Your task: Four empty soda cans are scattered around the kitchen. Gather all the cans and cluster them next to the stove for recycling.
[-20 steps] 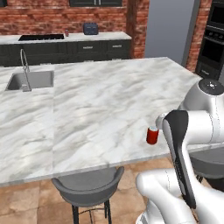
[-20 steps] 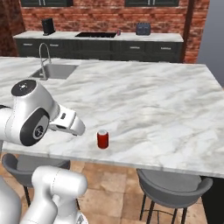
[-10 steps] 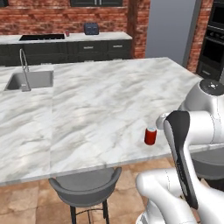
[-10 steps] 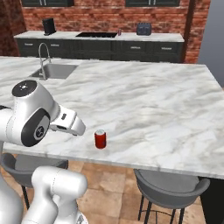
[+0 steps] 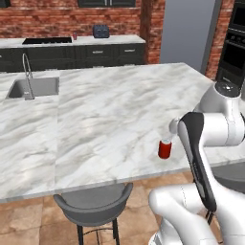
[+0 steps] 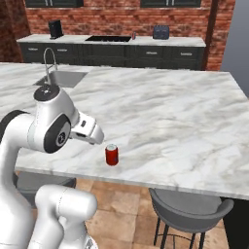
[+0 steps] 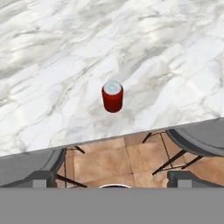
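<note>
The red can [image 6: 112, 155] stands upright on the marble island [image 5: 119, 100], close to its near edge, and everything else is placed from it. In the hand view the can [image 7: 112, 96] sits in the middle of the frame with its silver top showing, the island's edge running just below it and terracotta floor [image 7: 113, 159] beyond that edge. The gripper [image 7: 113, 178] is open: its two dark finger tips [image 7: 40, 178] stand far apart at the bottom of that view, well clear of the can and holding nothing.

The left base view shows the can [image 5: 164, 149] just left of the arm's white forearm, with a strip of marble between them. The right base view shows the same can fully clear, just right of the arm's wrist. Two grey stools [image 6: 187, 214] sit under the island edge nearest the can, one to each side; the left base view shows the one [image 5: 93, 203] on the can's left.

Farther back, left of the can, a sink [image 5: 33, 88] with a curved tap [image 5: 26, 72] is set into the island. Beyond the island, against the brick wall, the far counter carries the black stove [image 6: 108, 38]. A second small red can [image 6: 133, 36] stands just right of the stove, and a dark toaster [image 6: 160, 32] stands farther right. The right base view also shows a black coffee machine [image 6: 55, 28] left of the stove. The left base view shows a tall grey fridge [image 5: 189, 31] and a wall oven [image 5: 237, 33] at far right.
</note>
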